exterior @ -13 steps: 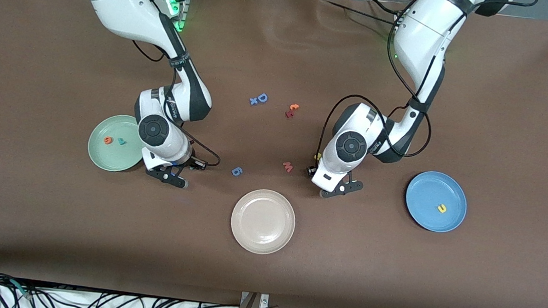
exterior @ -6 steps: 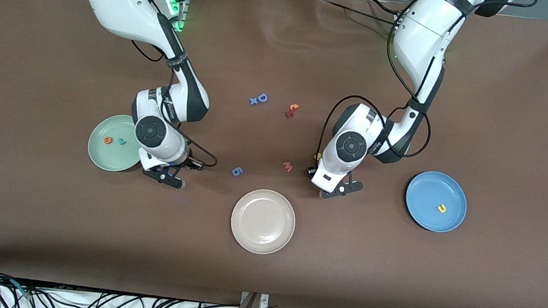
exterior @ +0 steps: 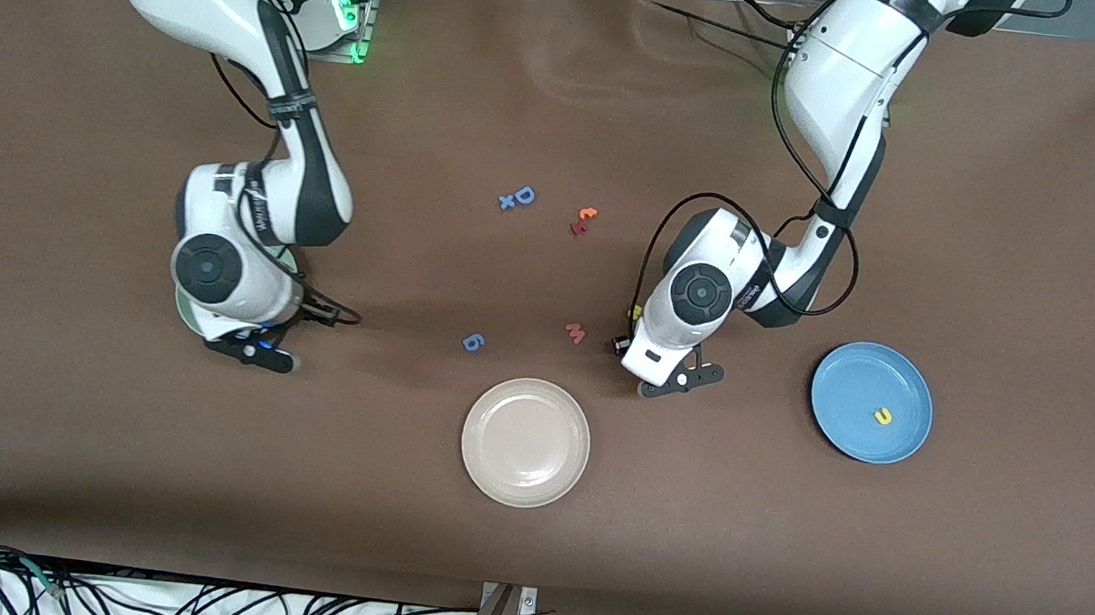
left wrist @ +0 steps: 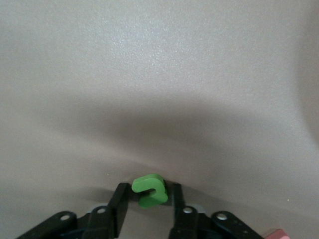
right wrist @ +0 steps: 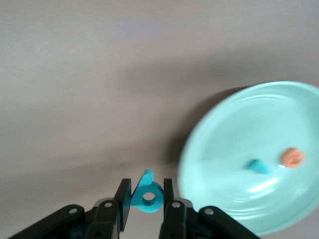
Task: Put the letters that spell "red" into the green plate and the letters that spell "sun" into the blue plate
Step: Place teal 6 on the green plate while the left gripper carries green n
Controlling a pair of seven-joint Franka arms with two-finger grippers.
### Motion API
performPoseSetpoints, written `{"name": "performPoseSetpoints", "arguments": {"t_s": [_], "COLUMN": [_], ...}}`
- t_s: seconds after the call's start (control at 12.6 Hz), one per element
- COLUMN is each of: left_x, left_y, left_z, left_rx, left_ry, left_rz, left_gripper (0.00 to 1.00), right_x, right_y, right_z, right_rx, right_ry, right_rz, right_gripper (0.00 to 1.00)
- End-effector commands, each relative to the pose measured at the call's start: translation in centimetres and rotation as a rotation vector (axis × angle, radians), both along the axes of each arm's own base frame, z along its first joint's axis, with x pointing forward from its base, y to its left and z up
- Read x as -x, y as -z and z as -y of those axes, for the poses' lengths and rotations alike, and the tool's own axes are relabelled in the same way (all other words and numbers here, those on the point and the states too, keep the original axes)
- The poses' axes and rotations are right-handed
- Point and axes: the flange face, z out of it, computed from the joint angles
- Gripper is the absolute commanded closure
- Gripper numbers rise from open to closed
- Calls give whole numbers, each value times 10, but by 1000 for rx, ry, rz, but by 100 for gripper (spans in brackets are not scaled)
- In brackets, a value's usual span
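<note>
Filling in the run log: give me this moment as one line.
right gripper: shut on d, beside green plate | left gripper: closing around u on table | blue plate: one yellow letter

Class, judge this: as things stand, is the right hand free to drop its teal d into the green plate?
Probably yes: the right hand grips the teal d beside the green plate, nothing between them.

Loose foam characters lie on the brown table [exterior: 783, 571] — a blue D [exterior: 524, 195] beside a small blue x [exterior: 506, 203], a blue 6 [exterior: 473, 343], and a pinkish-red m [exterior: 575, 332]. The lettering on the arms' wrists is too small to read.
</note>
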Motion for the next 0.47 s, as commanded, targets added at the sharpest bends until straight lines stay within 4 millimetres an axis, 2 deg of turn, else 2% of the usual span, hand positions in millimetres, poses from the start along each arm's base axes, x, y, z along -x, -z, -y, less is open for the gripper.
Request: {"name": "performPoseSetpoints", "arguments": {"t_s": [0.0,0.08,0.16,0.4], "left_x": [-3,-3,-2,-3], "left_y": [1,1,1,1], "left_z": [5,5,6,5], "left_rx": [6,6,5,6], "left_ry": [-1,0,3,6], "left_rz": [3,3,4,5], "left_gripper": [67,72,73,76], "right_x": [11,15,18,32], "right_y": [0,6,15,41], "right_z": [42,48,60,74], "right_rx": [-13,-13,-12,-13], "right_ry": [-52,-55,-44,-61], "right_rz": [-43,-46,-40,-17], "right_gripper": [85,85,85,83]}}
